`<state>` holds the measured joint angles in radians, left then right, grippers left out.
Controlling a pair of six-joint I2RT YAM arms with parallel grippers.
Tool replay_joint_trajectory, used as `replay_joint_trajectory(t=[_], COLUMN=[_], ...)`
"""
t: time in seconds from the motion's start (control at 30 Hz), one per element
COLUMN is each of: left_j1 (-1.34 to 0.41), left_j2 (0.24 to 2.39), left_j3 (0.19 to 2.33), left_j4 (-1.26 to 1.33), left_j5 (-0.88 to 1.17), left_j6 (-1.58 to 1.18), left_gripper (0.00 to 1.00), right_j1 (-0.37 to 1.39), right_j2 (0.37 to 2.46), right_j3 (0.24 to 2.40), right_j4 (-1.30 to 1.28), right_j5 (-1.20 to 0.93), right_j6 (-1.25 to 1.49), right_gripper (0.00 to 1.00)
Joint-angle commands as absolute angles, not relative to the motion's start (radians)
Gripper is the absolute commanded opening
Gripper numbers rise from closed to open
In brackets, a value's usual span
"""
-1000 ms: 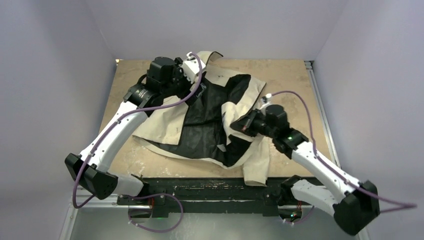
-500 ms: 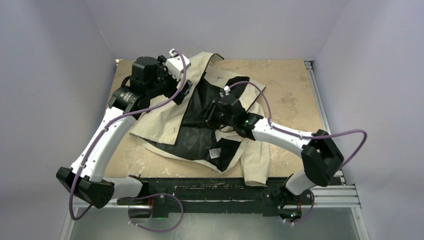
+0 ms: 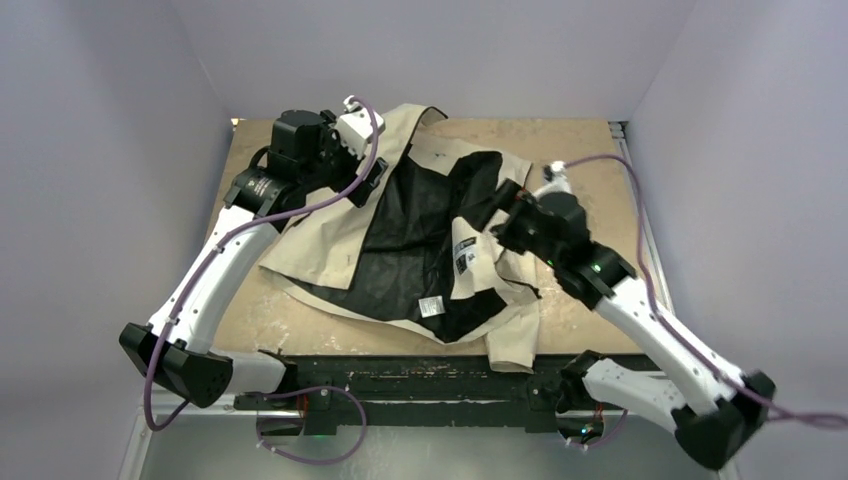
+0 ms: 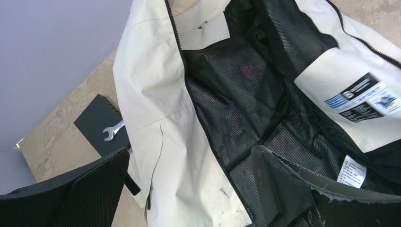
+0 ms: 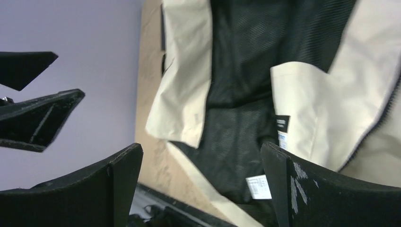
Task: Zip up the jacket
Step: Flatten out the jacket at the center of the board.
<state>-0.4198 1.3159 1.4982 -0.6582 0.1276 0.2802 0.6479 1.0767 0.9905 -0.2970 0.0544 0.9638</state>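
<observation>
Across the middle of the worktop (image 3: 590,170), the jacket (image 3: 330,240) is lying spread open, black lining facing up. Over its far-left part, the left gripper (image 3: 378,180) is hovering, jaws wide, gripping nothing. Over its right panel, the right gripper (image 3: 497,212) is hovering, jaws wide, empty.

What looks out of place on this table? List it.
The jacket lies unzipped and rumpled, black lining showing. Beside it, what looks like a small wrench rests on a black plate: a stray tool.

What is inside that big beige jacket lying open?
Black mesh lining fills the jacket, with a white tag and printed labels on a folded-over beige panel. That fold covers part of the lining; anything beneath is hidden.
</observation>
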Motion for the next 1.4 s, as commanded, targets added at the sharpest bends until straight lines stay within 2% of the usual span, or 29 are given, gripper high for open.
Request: replay_joint_trajectory(t=[0.0, 0.17, 0.43, 0.57, 0.77, 1.0, 1.07, 1.13, 1.2, 1.27, 1.33, 1.37], left_j1=[-0.411, -0.411, -0.411, -0.411, -0.41, -0.411, -0.411, -0.411, -0.411, -0.411, -0.411, -0.411], left_j2=[1.333, 1.335, 1.324, 1.324, 1.322, 1.356, 1.359, 1.359, 1.361, 1.374, 1.37, 1.354], left_j3=[1.568, 1.597, 1.603, 1.604, 1.62, 1.703, 1.722, 1.73, 1.733, 1.744, 1.73, 1.703], left_j4=[-0.654, -0.669, -0.681, -0.678, -0.689, -0.732, -0.734, -0.737, -0.747, -0.78, -0.79, -0.773], left_j5=[0.137, 0.14, 0.14, 0.143, 0.14, 0.139, 0.142, 0.148, 0.157, 0.18, 0.218, 0.241], left_j6=[0.267, 0.259, 0.262, 0.26, 0.271, 0.276, 0.275, 0.275, 0.277, 0.275, 0.272, 0.271], left_gripper=[0.99, 0.99, 0.99, 0.99, 0.99, 0.99, 0.99, 0.99, 0.99, 0.99, 0.99, 0.98], right_j1=[0.609, 0.592, 0.506, 0.484, 0.478, 0.467, 0.467, 0.468, 0.468, 0.468, 0.467, 0.468], right_j2=[0.922, 0.912, 0.897, 0.919, 0.913, 0.785, 0.769, 0.765, 0.779, 0.806, 0.832, 0.843], right_j3=[0.852, 0.751, 0.721, 0.69, 0.615, 0.488, 0.515, 0.568, 0.628, 0.689, 0.741, 0.748], right_j4=[-0.494, -0.532, -0.608, -0.605, -0.564, -0.39, -0.364, -0.377, -0.409, -0.427, -0.428, -0.406], right_j5=[0.153, 0.204, 0.363, 0.374, 0.25, -0.101, -0.162, -0.189, -0.249, -0.288, -0.329, -0.358], right_j6=[0.88, 0.885, 0.976, 0.974, 0.944, 0.962, 0.929, 0.914, 0.909, 0.882, 0.879, 0.886], right_gripper=[0.99, 0.99, 0.99, 0.99, 0.99, 0.99, 0.91, 0.72, 0.44, 0.22, 0.07, 0.04])
